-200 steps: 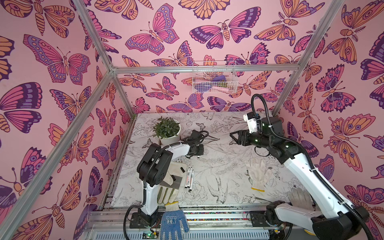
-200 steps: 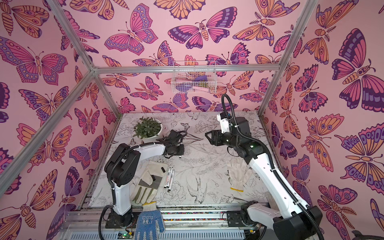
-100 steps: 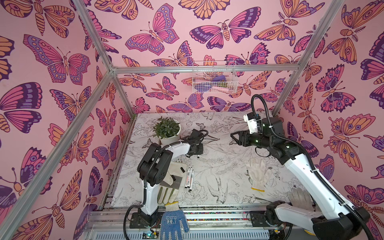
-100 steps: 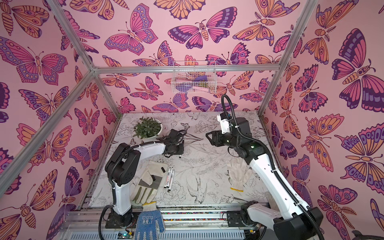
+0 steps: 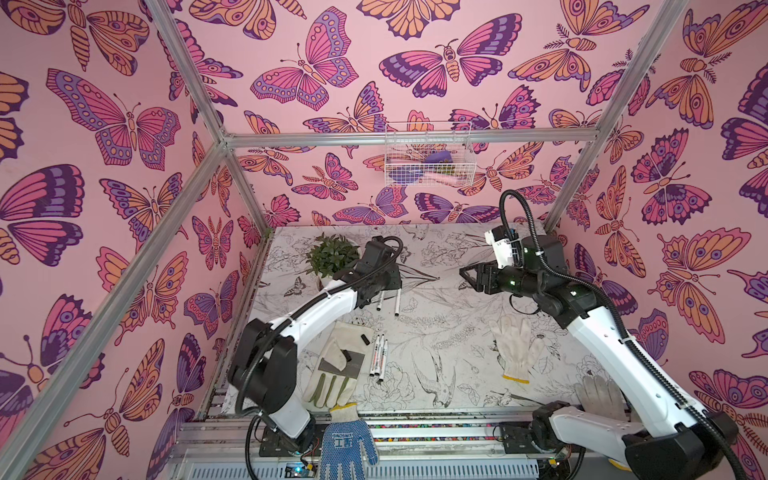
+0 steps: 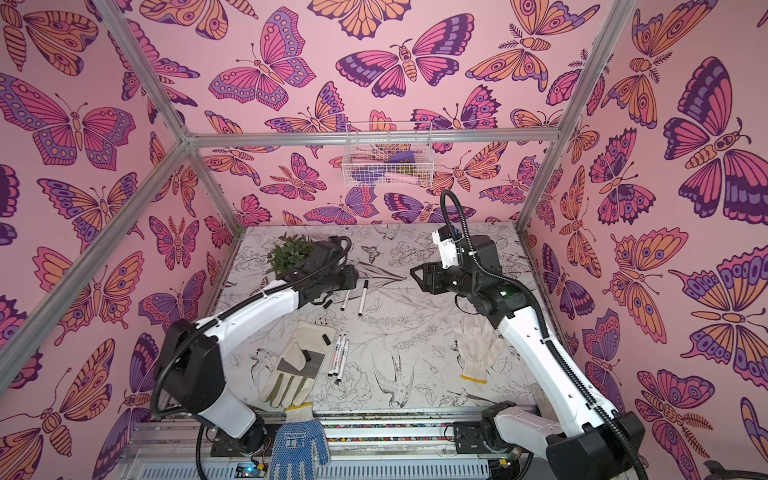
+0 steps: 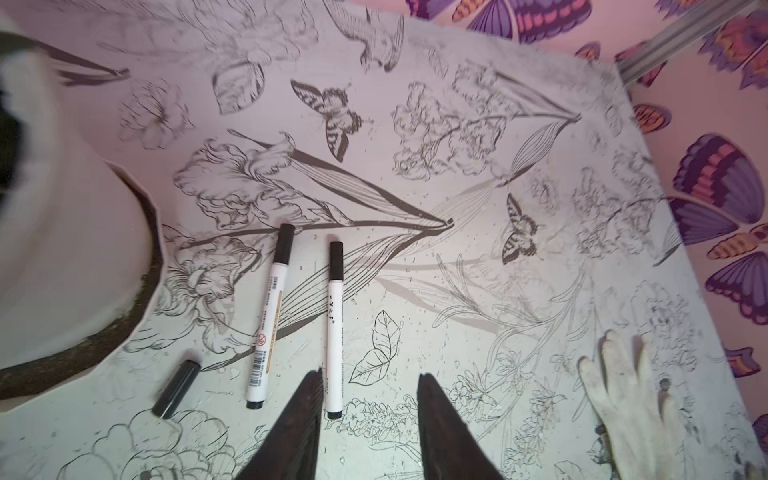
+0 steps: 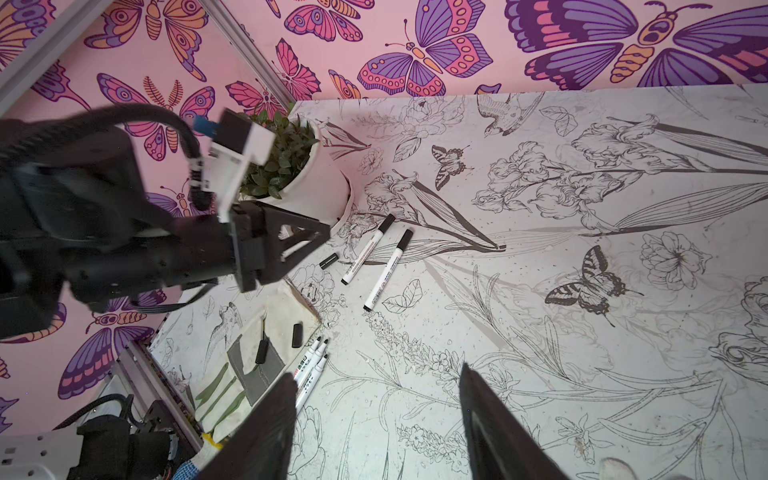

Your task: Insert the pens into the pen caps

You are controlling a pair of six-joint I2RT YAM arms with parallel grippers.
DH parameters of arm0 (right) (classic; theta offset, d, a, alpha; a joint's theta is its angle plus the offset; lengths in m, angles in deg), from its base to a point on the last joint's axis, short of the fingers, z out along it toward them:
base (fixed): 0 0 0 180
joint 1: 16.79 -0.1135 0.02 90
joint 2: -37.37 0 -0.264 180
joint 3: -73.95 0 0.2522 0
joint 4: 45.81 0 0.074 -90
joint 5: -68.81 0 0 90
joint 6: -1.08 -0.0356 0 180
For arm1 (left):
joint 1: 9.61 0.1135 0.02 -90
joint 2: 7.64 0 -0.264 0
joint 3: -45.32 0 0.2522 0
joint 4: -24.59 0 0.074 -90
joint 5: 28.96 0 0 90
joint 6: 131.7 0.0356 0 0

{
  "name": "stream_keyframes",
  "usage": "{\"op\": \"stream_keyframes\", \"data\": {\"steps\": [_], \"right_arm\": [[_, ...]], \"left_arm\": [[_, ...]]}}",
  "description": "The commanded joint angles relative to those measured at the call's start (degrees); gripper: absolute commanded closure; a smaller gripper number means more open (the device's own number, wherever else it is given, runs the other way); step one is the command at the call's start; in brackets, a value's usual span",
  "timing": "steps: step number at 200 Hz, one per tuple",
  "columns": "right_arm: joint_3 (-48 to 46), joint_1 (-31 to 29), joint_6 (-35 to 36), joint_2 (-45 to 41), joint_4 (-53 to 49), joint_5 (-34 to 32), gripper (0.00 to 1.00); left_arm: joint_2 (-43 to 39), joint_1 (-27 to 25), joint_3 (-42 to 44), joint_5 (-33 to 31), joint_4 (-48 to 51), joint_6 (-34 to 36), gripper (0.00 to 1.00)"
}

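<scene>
Two pens (image 7: 270, 316) lay side by side on the bench (image 7: 457, 291), near the pot (image 8: 316, 183). Each had a black cap seated on the end nearer the pot. They read as finished pairs, probably parked there to stay separate from the stock not yet done. One loose cap (image 7: 174, 388) lay just beside the pot, next to the bare ends of these pens. It was within easy reach for the next pairing.

Three uncapped pens (image 5: 378, 355) lay bundled together well apart from the pot, against the edge of a patched glove (image 5: 332, 365). Two caps (image 8: 296, 335) rested on that glove. On this evidence, two of five pairs were complete.

The left tool (image 7: 370, 374) hung well above the bench, near the capped pens. Its jaws were apart with nothing between them, and the fingers were well above the pens. This posture fitted having let go of a pen or approaching one. Which of the two applied could not be told.

The right tool (image 8: 376, 372) was held off the bench, well apart from the pot, with its jaws wide and empty. It faced the left tool, probably kept clear yet ready to take a mating part.

A white glove (image 5: 515, 349) lay further out still and played no part.
</scene>
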Motion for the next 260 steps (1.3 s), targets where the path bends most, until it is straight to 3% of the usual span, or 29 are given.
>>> {"op": "stream_keyframes", "data": {"steps": [1,53,89,128,159,260], "right_arm": [[-0.4,-1.1,1.7,1.6,-0.7,2.4,0.36],[0.5,-8.4,3.6,5.3,-1.2,0.5,0.36],[0.4,-8.7,4.6,6.1,-1.6,-0.9,0.37],[1.2,-8.7,5.5,6.7,-2.6,-1.4,0.37],[1.1,-8.7,5.8,6.6,-2.9,-1.4,0.37],[0.8,-8.7,6.9,5.3,-4.1,-3.2,0.37]], "left_arm": [[-3.7,1.0,6.8,-2.8,4.2,-4.3,0.59],[-14.0,0.0,23.4,-1.0,11.3,-10.4,0.6],[-17.4,-5.6,26.5,0.5,16.5,-8.2,0.62],[-13.1,-6.0,26.7,6.8,16.1,-7.5,0.63],[-8.6,-6.3,25.1,5.9,15.1,-6.0,0.69],[-2.2,-7.9,26.9,4.0,13.7,-5.9,0.73]]}}
